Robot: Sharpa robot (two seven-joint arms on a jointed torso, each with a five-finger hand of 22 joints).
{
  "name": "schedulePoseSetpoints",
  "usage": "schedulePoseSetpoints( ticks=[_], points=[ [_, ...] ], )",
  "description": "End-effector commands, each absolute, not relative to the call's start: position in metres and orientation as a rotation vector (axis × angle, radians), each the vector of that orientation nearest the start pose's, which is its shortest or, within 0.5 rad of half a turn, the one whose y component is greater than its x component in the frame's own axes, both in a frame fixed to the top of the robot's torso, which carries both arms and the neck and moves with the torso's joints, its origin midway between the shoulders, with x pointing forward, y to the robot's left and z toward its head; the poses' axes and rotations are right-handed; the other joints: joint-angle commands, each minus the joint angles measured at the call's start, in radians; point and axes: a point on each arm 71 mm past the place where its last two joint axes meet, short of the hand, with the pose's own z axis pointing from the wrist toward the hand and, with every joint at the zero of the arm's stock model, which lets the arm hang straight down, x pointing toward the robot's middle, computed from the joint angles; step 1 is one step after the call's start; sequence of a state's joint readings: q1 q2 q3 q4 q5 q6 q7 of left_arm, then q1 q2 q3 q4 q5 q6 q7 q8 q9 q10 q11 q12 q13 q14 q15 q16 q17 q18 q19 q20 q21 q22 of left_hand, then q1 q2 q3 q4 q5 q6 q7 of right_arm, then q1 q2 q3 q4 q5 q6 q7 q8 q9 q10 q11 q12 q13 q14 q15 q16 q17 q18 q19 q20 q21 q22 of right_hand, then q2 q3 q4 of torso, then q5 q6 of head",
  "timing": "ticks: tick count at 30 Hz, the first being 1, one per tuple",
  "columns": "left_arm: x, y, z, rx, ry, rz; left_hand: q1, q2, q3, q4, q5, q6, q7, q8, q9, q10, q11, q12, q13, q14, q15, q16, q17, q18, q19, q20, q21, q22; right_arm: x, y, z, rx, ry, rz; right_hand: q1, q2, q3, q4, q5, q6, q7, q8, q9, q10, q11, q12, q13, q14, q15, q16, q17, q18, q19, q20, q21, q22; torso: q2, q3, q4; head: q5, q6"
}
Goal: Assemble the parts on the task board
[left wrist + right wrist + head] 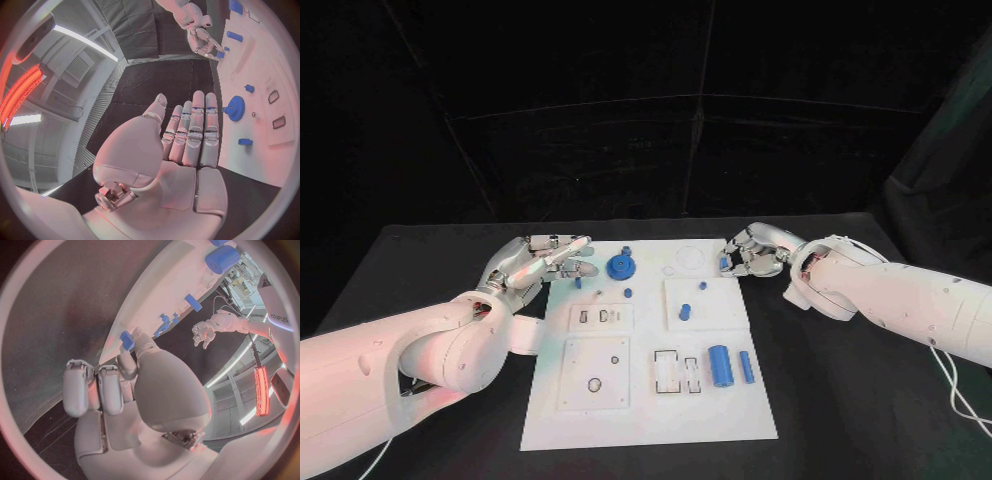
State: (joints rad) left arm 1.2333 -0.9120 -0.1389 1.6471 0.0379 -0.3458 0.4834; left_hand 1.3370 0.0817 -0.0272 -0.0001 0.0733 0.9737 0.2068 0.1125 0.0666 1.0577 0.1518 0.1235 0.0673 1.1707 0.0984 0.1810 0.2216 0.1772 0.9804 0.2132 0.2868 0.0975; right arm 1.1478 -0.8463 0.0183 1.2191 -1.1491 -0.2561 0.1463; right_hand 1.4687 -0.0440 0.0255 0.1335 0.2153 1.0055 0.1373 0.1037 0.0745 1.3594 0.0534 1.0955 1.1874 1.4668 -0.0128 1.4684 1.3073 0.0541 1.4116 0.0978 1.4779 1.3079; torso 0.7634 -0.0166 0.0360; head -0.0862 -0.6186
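The white task board [646, 420] lies in the middle of the black tabletop [416, 260], before black curtains. The left hand [538, 260] is spread and empty beside the blue round gear part [623, 266]. The right hand [750, 255] pinches a small blue part [724, 264] at the board's far right edge.

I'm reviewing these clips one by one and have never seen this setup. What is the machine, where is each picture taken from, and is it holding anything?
It is a robot with two white arms ending in silver hands, at a black table. One picture looks down from its head; the two round ones come from cameras at each wrist, behind that hand. On the table lies a white task board carrying small blue parts, such as a round gear-like piece and a cylinder. The left hand is open and holds nothing. The right hand is at the board's far edge with a small blue part at its fingertips; whether it grips it is unclear.
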Motion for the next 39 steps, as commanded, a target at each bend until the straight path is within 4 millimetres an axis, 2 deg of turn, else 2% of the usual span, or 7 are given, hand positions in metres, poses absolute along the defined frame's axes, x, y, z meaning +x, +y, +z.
schedulePoseSetpoints(
  ticks=[1,6,14,24,27,31,39],
  points=[
    [0.459,0.209,-0.184,-1.097,1.416,-1.588,0.004,0.009,-0.001,-0.006,0.000,0.006,-0.001,-0.004,-0.001,0.008,0.000,-0.004,0.000,0.007,0.001,-0.003,0.001,0.007,0.010,0.000,-0.007,-0.001,0.526,-0.293,-0.207,0.143,1.701,0.723,-0.001,0.012,0.006,-0.003,-0.005,0.016,-0.003,0.008,0.002,0.001,-0.008,0.006,0.001,0.064,-0.010,0.003,0.079,-0.004,0.002,-0.006,-0.001,0.049,0.000,0.0002,-0.0002,-0.001,-0.002],
    [0.459,0.209,-0.184,-1.097,1.417,-1.588,0.004,0.009,-0.001,-0.006,0.000,0.006,-0.001,-0.004,-0.001,0.008,0.000,-0.004,0.000,0.007,0.001,-0.003,0.001,0.007,0.010,0.000,-0.007,-0.001,0.527,-0.293,-0.207,0.144,1.699,0.720,0.002,0.026,0.017,-0.006,-0.010,0.041,-0.010,0.017,0.004,0.002,-0.013,0.008,0.003,0.065,-0.014,0.004,0.082,-0.005,0.004,-0.009,0.000,0.051,0.000,0.0002,-0.0002,-0.002,-0.002],
    [0.459,0.209,-0.184,-1.098,1.418,-1.588,0.004,0.009,-0.001,-0.006,0.000,0.006,-0.001,-0.004,-0.001,0.008,0.000,-0.004,0.000,0.007,0.001,-0.003,0.001,0.007,0.010,0.000,-0.007,-0.001,0.528,-0.294,-0.203,0.147,1.644,0.703,0.030,0.076,0.077,-0.032,-0.100,0.088,-0.026,0.027,0.004,0.010,-0.027,0.016,0.012,0.068,-0.027,0.010,0.094,-0.008,0.015,-0.021,0.006,0.066,0.000,0.0004,0.0002,-0.002,-0.003],
    [0.458,0.210,-0.183,-1.099,1.417,-1.586,0.005,0.010,0.001,-0.009,0.000,0.006,0.000,-0.005,-0.001,0.008,0.001,-0.007,0.000,0.006,0.002,-0.006,0.002,0.007,0.010,0.000,-0.008,-0.002,0.517,-0.289,-0.192,0.168,1.558,0.701,0.017,0.083,0.110,-0.041,-0.075,0.095,-0.029,0.023,0.002,0.014,-0.030,0.017,0.014,0.070,-0.030,0.014,0.103,-0.013,0.031,-0.026,0.015,0.088,-0.003,-0.0019,0.0000,-0.002,-0.001],
    [0.457,0.211,-0.183,-1.099,1.416,-1.587,0.005,0.010,0.001,-0.009,0.000,0.006,0.000,-0.005,-0.001,0.008,0.001,-0.007,0.000,0.006,0.002,-0.006,0.002,0.007,0.010,0.000,-0.008,-0.002,0.508,-0.277,-0.186,0.182,1.554,0.718,0.006,0.082,0.115,-0.039,-0.071,0.095,-0.028,0.020,0.001,0.014,-0.029,0.016,0.014,0.070,-0.029,0.014,0.104,-0.014,0.034,-0.026,0.017,0.091,-0.004,-0.0031,0.0003,-0.001,0.002],
    [0.457,0.211,-0.183,-1.099,1.416,-1.586,0.005,0.010,0.001,-0.009,0.000,0.006,0.000,-0.005,-0.001,0.008,0.001,-0.007,0.000,0.006,0.002,-0.006,0.002,0.007,0.010,0.000,-0.008,-0.002,0.498,-0.255,-0.180,0.192,1.560,0.745,-0.005,0.081,0.119,-0.036,-0.069,0.095,-0.028,0.018,0.000,0.013,-0.029,0.011,0.011,0.069,-0.029,0.013,0.102,-0.014,0.034,-0.026,0.017,0.092,-0.011,-0.0078,-0.0007,0.002,-0.002],
    [0.458,0.213,-0.183,-1.098,1.412,-1.582,0.004,0.010,0.001,-0.009,0.000,0.006,0.001,-0.006,-0.001,0.008,0.001,-0.007,-0.001,0.007,0.002,-0.007,0.002,0.007,0.010,0.000,-0.009,-0.002,0.483,-0.189,-0.172,0.140,1.596,0.804,-0.010,0.081,0.122,-0.035,-0.068,0.094,-0.028,0.016,-0.001,0.012,-0.029,0.008,0.008,0.069,-0.029,0.011,0.098,-0.015,0.037,-0.026,0.019,0.095,-0.026,-0.0187,0.0025,0.016,-0.014]
  ],
)
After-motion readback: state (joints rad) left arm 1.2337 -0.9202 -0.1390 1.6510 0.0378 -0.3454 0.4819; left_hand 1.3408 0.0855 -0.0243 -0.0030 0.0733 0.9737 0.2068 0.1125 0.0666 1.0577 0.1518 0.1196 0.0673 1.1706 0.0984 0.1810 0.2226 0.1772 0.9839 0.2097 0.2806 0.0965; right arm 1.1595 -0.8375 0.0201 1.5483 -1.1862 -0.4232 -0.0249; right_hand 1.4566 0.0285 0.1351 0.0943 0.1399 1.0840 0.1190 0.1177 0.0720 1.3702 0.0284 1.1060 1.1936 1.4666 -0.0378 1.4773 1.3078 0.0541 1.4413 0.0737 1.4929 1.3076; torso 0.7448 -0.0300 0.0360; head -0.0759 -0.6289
